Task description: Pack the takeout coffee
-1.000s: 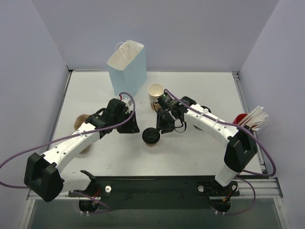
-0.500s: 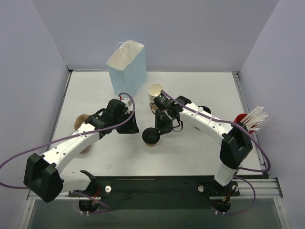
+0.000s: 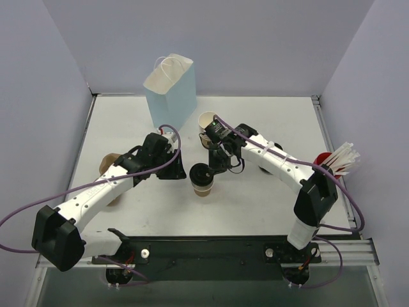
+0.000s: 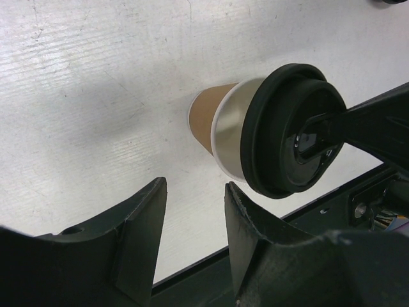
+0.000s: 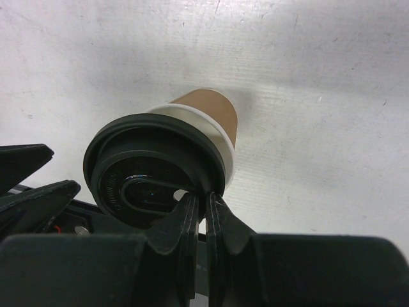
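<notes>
- Right gripper [image 5: 205,199]: fingers drawn almost together, pinching the near rim of the black lid [image 5: 150,173]; nothing else held.
- Black lid: held tilted up off the rim of the takeout coffee [image 3: 202,181]. A white band of cup shows beneath it, so it is not pressed home.
- Left gripper [image 4: 195,187]: fingers partly apart, empty. The cup stands just beyond their tips, not touching.
- Takeout coffee: standing on the table [image 3: 255,198], about mid-surface, between the two grippers, nearer the front edge than the back.
- Paper bag [image 3: 171,93]: upright, mouth open, at the back edge left of centre, well apart from the cup.
- Progress, as judged: early. Cup not lidded, not yet lifted, not yet in the bag. Remaining: a secure hold, the carry, the lowering in.
</notes>
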